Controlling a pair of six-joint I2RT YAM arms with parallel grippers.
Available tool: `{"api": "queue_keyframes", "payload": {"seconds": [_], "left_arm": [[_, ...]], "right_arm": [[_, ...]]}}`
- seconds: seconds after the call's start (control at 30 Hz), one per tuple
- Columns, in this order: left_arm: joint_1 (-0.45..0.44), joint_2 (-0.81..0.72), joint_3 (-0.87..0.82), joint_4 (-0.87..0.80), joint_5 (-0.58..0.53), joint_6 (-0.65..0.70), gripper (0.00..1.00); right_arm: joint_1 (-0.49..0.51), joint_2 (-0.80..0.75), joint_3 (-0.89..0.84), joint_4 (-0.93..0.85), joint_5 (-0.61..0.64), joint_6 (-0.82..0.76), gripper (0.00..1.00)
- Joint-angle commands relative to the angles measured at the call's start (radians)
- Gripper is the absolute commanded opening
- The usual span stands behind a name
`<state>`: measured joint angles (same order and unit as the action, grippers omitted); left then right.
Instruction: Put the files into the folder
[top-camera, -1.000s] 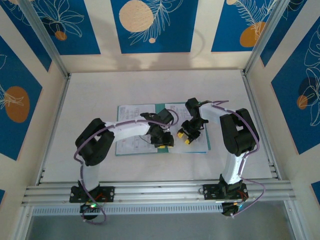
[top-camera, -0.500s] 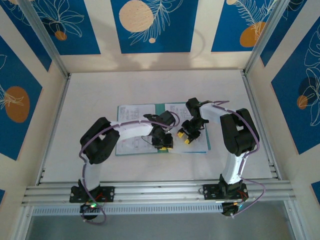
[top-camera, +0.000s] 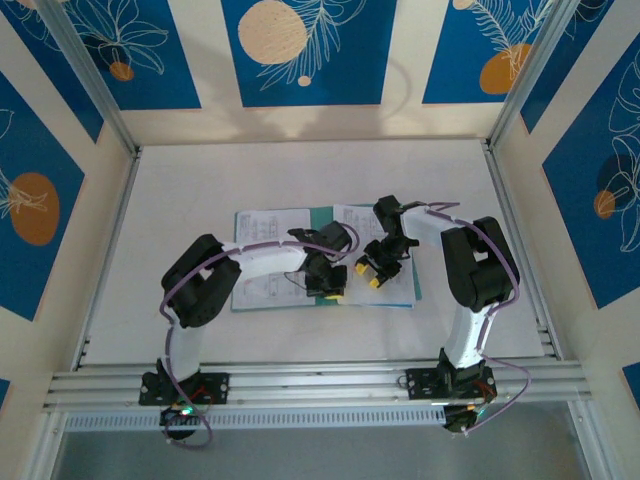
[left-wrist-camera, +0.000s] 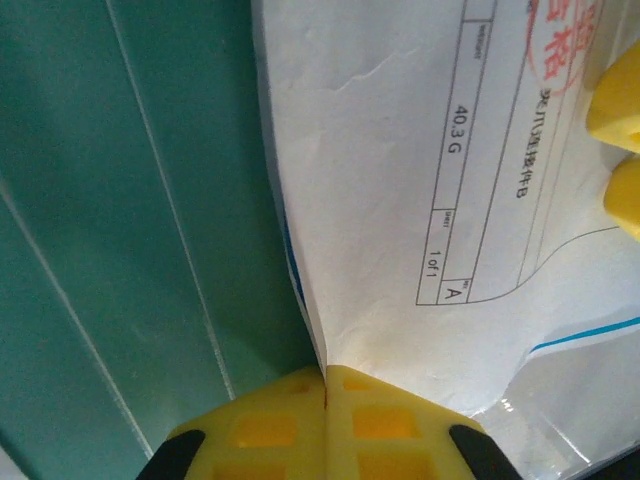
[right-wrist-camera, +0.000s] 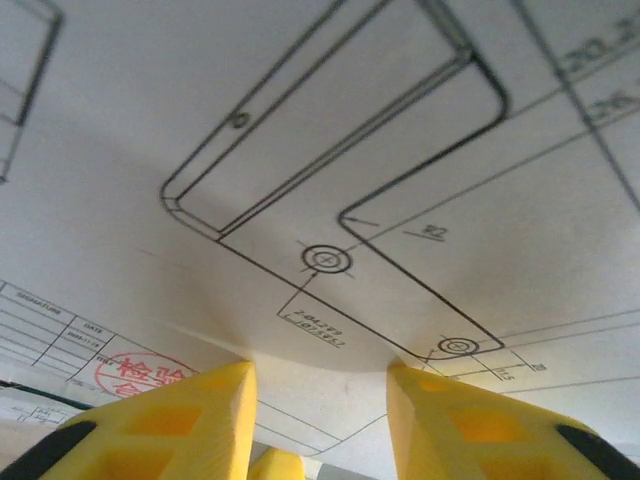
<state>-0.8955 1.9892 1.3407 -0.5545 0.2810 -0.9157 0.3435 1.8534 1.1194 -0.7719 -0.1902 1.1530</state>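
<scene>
The teal folder (top-camera: 321, 216) lies open at mid-table, mostly covered by the files (top-camera: 262, 262), white printed sheets. In the left wrist view my left gripper (left-wrist-camera: 326, 378) is shut on the lifted edge of one sheet (left-wrist-camera: 400, 170), with the folder's (left-wrist-camera: 130, 200) teal inside beside it. From above, that gripper (top-camera: 328, 290) sits at the sheets' near edge. My right gripper (top-camera: 368, 273) stands just to its right. Its yellow fingers (right-wrist-camera: 170, 420) are open and their tips rest on a drawing sheet (right-wrist-camera: 320, 150), which bulges slightly between them.
The white table (top-camera: 200, 180) is walled by patterned blue panels and an aluminium frame (top-camera: 300, 380) along the near edge. The two grippers are close together; the right one's yellow fingers (left-wrist-camera: 620, 130) show at the right edge of the left wrist view.
My left gripper has closed onto the sheet's edge and its elbow has shifted slightly. The right gripper has stayed on the paper, its fingers just as open.
</scene>
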Motion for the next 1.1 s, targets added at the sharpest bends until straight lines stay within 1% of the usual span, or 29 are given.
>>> {"api": "queue_keyframes", "payload": {"seconds": [0.0,0.1,0.17,0.23,0.5,0.7,0.83,1.07], "left_arm": [[-0.013,-0.016,-0.013,0.043,0.018,-0.037,0.00],[-0.011,-0.021,-0.043,0.087,0.038,-0.077,0.00],[-0.011,-0.024,-0.058,0.112,0.049,-0.104,0.00],[-0.011,-0.033,-0.078,0.142,0.055,-0.136,0.00],[-0.013,-0.059,-0.144,0.255,0.065,-0.251,0.00],[-0.013,-0.088,-0.176,0.320,0.043,-0.308,0.00],[-0.013,-0.101,-0.180,0.338,0.029,-0.330,0.00],[-0.013,-0.099,-0.190,0.341,0.026,-0.345,0.00]], "right_arm": [[-0.003,-0.033,0.014,-0.029,0.037,-0.003,0.48],[-0.004,-0.077,0.059,-0.066,0.083,-0.029,0.59],[-0.007,-0.109,0.089,-0.096,0.119,-0.045,0.64],[-0.017,-0.137,0.115,-0.126,0.155,-0.060,0.65],[-0.100,-0.259,0.105,-0.187,0.251,-0.106,0.65],[-0.192,-0.295,0.045,-0.187,0.271,-0.131,0.64],[-0.261,-0.277,0.028,-0.142,0.231,-0.145,0.63],[-0.333,-0.175,0.086,-0.102,0.197,-0.158,0.62]]}}
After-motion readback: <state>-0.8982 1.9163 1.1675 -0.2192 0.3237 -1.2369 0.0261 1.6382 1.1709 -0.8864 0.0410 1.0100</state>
